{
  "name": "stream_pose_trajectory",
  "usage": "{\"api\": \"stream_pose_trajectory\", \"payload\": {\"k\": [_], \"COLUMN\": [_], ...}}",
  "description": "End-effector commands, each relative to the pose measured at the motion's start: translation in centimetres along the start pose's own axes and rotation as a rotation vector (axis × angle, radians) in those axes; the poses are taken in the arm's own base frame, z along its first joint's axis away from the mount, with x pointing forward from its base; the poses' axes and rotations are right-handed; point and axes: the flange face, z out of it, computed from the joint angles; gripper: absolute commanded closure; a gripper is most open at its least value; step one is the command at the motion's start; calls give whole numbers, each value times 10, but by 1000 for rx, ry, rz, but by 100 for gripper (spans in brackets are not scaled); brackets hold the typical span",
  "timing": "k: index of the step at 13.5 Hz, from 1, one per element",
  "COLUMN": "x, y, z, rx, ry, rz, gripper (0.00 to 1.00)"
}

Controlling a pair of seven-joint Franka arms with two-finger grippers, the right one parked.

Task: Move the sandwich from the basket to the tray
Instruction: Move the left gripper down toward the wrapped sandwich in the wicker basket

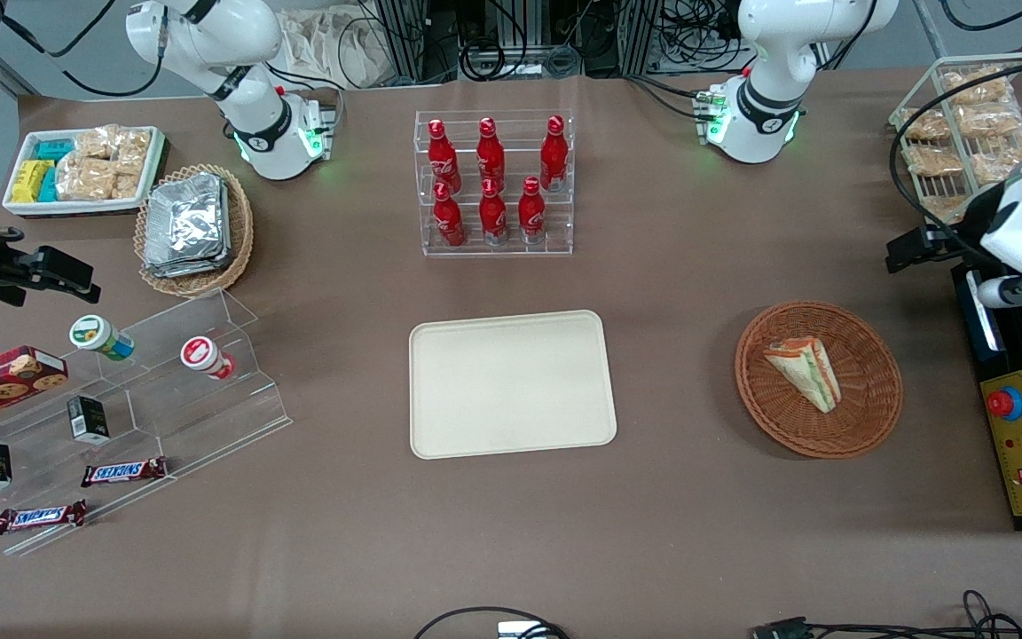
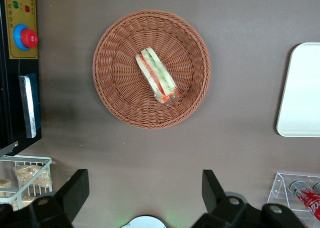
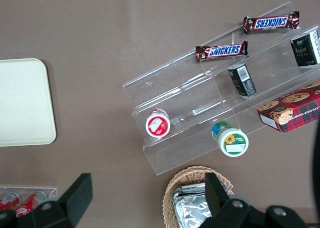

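Front view: high above the table point(image 1: 671, 293), looking steeply down over its whole width, both arm bases at the top edge. Left wrist view: straight down from well above the basket point(image 2: 151, 69), past the spread fingers of the gripper point(image 2: 145, 193), catching an edge of the tray point(image 2: 301, 91). Right wrist view: straight down at the clear snack stand. Shared by all three: the tray.

you have one sandwich point(image 1: 802, 373) in one basket point(image 1: 866, 417), one tray point(image 1: 511, 383) beside it, six red bottles point(image 1: 493, 177), two snickers bars point(image 1: 81, 493), and one gripper point(image 2: 145, 193), fingers spread, above the table near the basket.
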Motion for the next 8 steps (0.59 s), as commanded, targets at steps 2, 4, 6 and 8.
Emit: {"api": "stream_pose_trajectory", "payload": {"k": [2, 4, 6, 8], "x": [7, 22, 37, 53], "y": [-7, -7, -6, -6], "z": [-4, 17, 37, 61], "rx": [-6, -5, -7, -14], "ry": [-8, -39, -71, -111], "rz": [-1, -2, -15, -19], "gripper": [0, 0, 0, 0]}}
